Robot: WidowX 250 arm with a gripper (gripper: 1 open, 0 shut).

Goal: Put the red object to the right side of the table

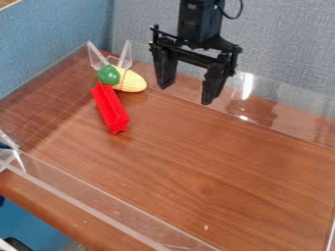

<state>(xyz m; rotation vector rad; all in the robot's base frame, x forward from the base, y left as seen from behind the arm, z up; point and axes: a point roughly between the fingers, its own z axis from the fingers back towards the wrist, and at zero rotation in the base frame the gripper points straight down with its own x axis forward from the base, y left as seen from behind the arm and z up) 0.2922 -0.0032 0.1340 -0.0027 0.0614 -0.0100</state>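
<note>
the red block (pixel 110 109) lies flat on the left part of the wood-grain tabletop (pixel 197 162), its long side running from the back toward the viewer. nothing grips it, and its long, narrow shape should let the fingers close across its width. it probably sits on the left because the job is to carry it to the right, where there is bare wood to receive it.

just behind its far end is the corn toy (pixel 128 80), yellow with a green tip (pixel 109 75), close enough that a wide finger could nudge it on the way down; whether the two touch is hard to tell at this size.

farther off, the gripper (pixel 187 90) hangs over the back of the table with its fingers spread and nothing between them, likely held high to keep clear of both toys before a reach. low clear walls (pixel 98 211) edge the table, presumably to keep things from sliding off.

no brand, label or writing can be read on the block, the toy or the arm.
</note>
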